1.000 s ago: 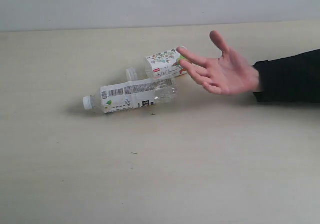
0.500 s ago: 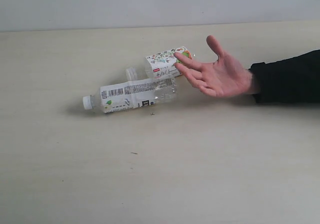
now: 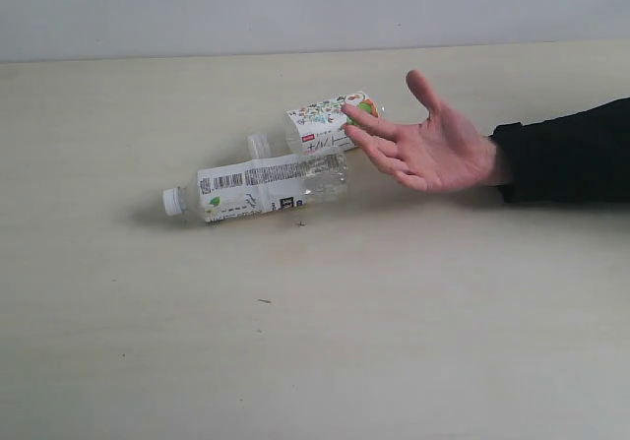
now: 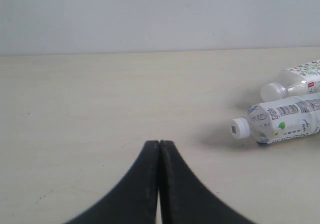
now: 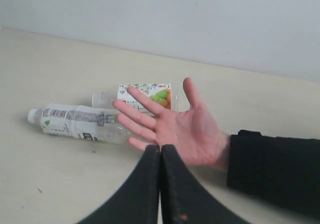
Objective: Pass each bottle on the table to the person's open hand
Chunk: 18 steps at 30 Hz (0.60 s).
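Two clear bottles lie on their sides on the pale table (image 3: pixel 315 351). The nearer bottle (image 3: pixel 258 187) (image 4: pixel 280 124) (image 5: pixel 75 123) has a white barcode label and a white cap. Behind it lies the bottle with the green-orange fruit label (image 3: pixel 317 127) (image 4: pixel 295 79) (image 5: pixel 145 94). The person's open hand (image 3: pixel 423 145) (image 5: pixel 172 126), palm up with a black sleeve, hovers just right of them. Neither gripper shows in the exterior view. My left gripper (image 4: pixel 159 143) is shut and empty, well away from the bottles. My right gripper (image 5: pixel 160 147) is shut and empty, in front of the hand.
A pale wall (image 3: pixel 295 7) runs behind the table's far edge. The black sleeve (image 3: pixel 571 150) reaches in from the right. A few tiny dark specks (image 3: pixel 263 301) dot the table.
The hand has shifted slightly left and lowered a little, its fingertips now over the fruit-label bottle's end. The bottles have not moved.
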Motion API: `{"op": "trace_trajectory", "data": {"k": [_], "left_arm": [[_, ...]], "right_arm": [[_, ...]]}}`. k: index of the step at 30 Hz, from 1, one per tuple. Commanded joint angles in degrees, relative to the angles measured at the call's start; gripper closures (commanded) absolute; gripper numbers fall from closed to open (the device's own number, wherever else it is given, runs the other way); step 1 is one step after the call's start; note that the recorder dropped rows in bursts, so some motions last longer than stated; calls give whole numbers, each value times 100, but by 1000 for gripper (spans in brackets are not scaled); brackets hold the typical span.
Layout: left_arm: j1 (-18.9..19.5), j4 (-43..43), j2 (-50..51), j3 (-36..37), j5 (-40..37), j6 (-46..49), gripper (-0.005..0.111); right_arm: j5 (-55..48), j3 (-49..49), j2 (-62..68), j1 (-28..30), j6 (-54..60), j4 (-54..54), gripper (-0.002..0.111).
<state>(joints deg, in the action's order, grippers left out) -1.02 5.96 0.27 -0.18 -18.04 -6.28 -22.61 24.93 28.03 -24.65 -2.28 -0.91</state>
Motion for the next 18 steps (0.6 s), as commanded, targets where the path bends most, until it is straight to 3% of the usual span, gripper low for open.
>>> {"op": "trace_trajectory", "data": {"k": [1, 7, 15, 18], "left_arm": [[-22, -30, -27, 18, 21, -7, 104], [-22, -30, -27, 18, 21, -7, 104], [-22, -30, -27, 18, 21, -7, 104], [-22, -30, -27, 18, 21, -7, 104]], "right_arm": [[-85, -7, 229, 32, 121, -50, 108], [-396, 1062, 1738, 32, 590, -87, 108], [-2205, 3760, 5095, 32, 2616, -1772, 108], [-2761, 4719, 6129, 2, 3089, -1895, 104]]}}
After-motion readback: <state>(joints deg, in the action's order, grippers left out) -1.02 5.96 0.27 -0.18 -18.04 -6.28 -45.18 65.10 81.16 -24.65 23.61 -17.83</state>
